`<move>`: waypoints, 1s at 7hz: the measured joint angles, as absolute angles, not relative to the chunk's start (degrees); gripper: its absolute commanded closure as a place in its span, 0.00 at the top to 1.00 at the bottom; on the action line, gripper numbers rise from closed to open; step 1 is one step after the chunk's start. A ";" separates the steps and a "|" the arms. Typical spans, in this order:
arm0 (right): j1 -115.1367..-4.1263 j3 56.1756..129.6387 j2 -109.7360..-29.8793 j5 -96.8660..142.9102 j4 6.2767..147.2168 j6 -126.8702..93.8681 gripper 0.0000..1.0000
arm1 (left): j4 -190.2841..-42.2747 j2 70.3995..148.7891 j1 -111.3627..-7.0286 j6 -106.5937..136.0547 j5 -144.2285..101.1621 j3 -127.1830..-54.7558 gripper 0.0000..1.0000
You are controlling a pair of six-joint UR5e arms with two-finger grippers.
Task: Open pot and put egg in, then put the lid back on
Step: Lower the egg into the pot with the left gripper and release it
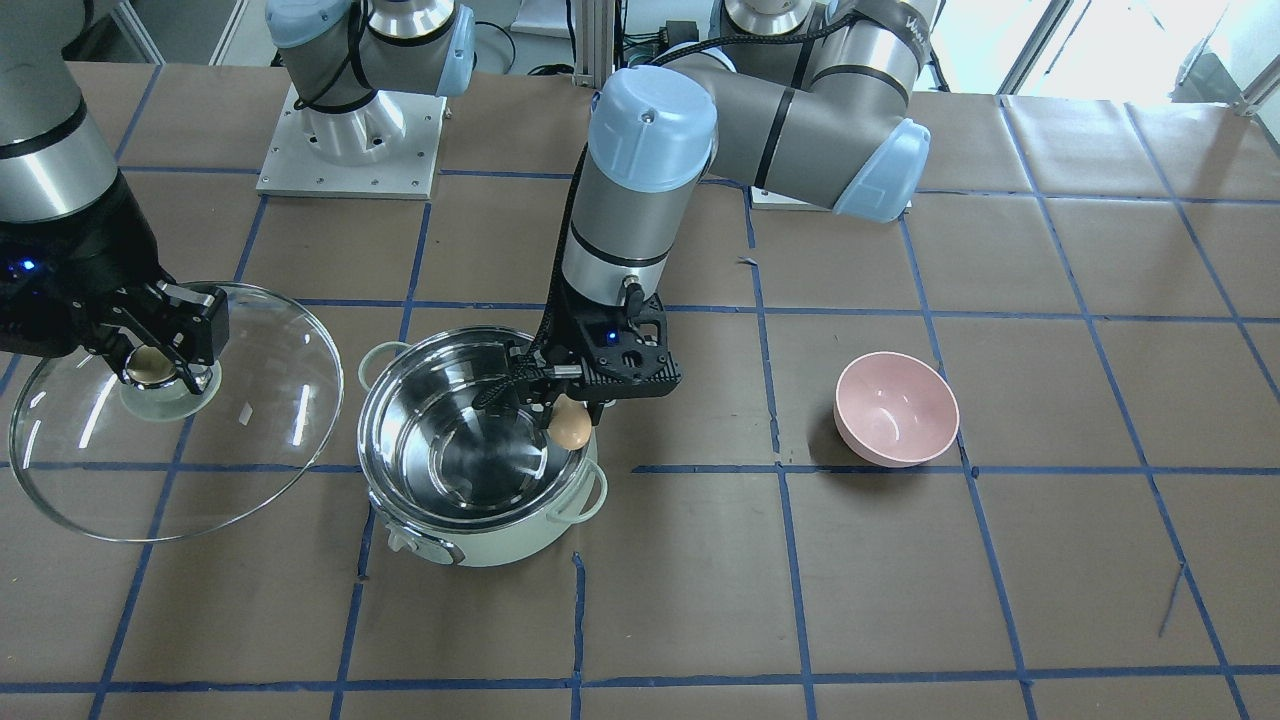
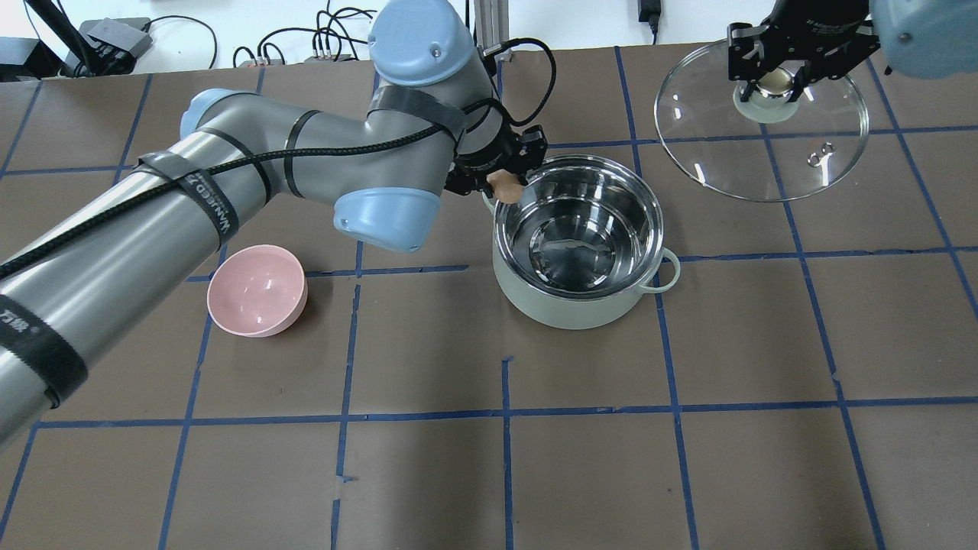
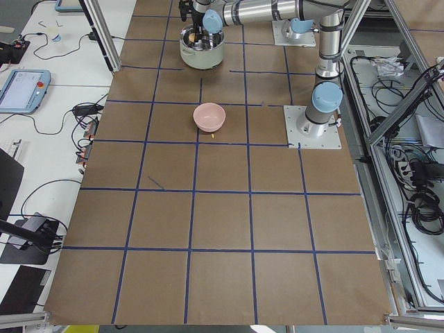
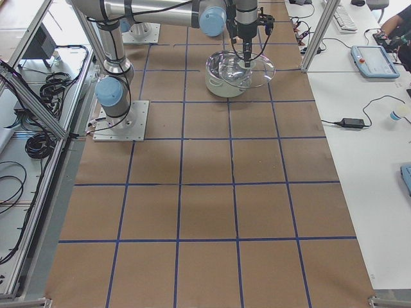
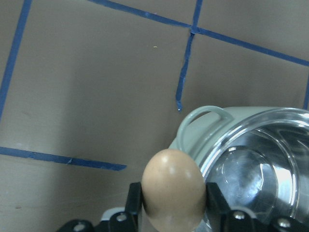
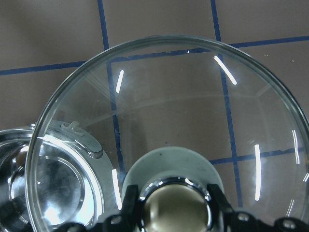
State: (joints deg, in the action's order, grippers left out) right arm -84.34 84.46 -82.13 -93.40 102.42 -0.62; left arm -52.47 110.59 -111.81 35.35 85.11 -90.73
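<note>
The mint-green pot (image 2: 565,305) stands open mid-table, its steel inside empty; it also shows in the front view (image 1: 500,535) and the left wrist view (image 5: 203,125). My left gripper (image 2: 504,186) is shut on the light-brown egg (image 1: 571,428) and holds it above the pot's rim on my left side; the egg shows at the bottom of the left wrist view (image 5: 173,188). My right gripper (image 2: 773,80) is shut on the gold knob of the clear glass lid (image 2: 825,164), held up in the air, tilted, to the pot's right. The lid also shows in the front view (image 1: 240,440) and the right wrist view (image 6: 193,106).
A pink bowl (image 2: 257,292) sits on the table to the pot's left, also in the front view (image 1: 896,408). The brown table carries a grid of blue tape lines. The arm bases (image 1: 350,130) stand at the table's robot side.
</note>
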 measured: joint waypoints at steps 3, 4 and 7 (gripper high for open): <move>-84.06 84.49 -82.17 -93.20 102.25 -0.32 0.42 | -45.69 116.18 -116.53 36.35 91.18 -88.74 0.20; -84.10 84.61 -82.20 -93.15 102.20 -0.33 0.42 | -45.03 116.93 -116.96 36.24 91.64 -88.49 0.20; -84.17 84.96 -82.26 -93.08 102.14 -0.35 0.42 | -43.90 119.32 -117.52 34.23 92.39 -88.54 0.20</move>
